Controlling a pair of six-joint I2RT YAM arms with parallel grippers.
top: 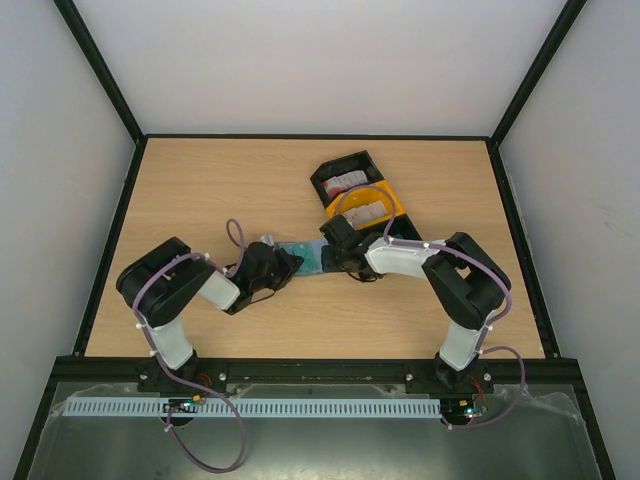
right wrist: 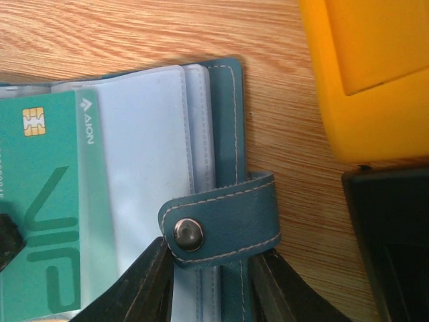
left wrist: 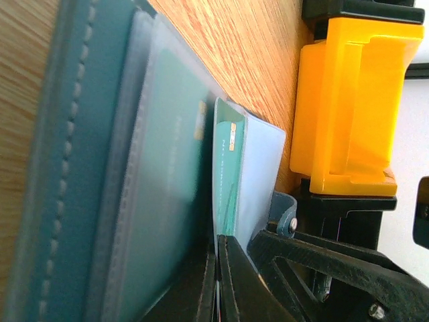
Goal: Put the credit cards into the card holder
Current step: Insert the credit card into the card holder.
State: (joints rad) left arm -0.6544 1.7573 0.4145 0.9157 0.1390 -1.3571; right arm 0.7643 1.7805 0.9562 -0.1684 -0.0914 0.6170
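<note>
- The holder [top: 300,257] lies open and flat on the table [top: 200,190], mid-table between the two arms and just in front of the bins.
- We see a teal card [right wrist: 47,201] only partly slid into a clear sleeve [right wrist: 147,134]. The left wrist view shows two chip edges, so probably another card is in.
- The strap [right wrist: 221,221] with its snap hangs loose off the cover edge, so the holder isn't fastened.
- The right gripper [right wrist: 211,282] has its jaws part-way apart, one finger on each side of the strap and touching it. We read that as a clamp on the holder's outer edge, there to pin it flat and stop it sliding.
- The left gripper [left wrist: 218,248] has its jaws fully closed at the opposite side. It looks pinched on the teal card going into the sleeve. We judge it's sliding the card into the pocket, though the contact point itself is hidden.
- The yellow bin [top: 372,207] sits just behind the right gripper, with the black bin [top: 345,178] touching it behind.
- Both bins still hold cards [top: 350,183], so the task is partly done at best.
- Both grippers are tied up on the holder and card. One has to let go to fetch the next card.
</note>
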